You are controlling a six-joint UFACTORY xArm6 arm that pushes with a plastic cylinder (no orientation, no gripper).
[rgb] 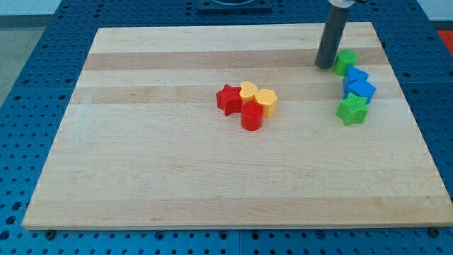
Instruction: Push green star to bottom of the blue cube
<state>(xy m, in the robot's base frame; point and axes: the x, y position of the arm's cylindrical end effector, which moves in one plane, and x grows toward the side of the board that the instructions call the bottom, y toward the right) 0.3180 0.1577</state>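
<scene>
A pale wooden board (177,177) with lighter and darker grain stripes is seen on a blue perforated table (28,71). At mid-frame, a red star (228,98), a red cylinder (252,116) and two yellow blocks (248,91) (267,101) are clustered. At the right, a green star (352,110), a blue cube (362,90), another blue block (356,75) and a green block (345,61) are lined up. The rod is dark grey, down to my tip (325,66).
</scene>
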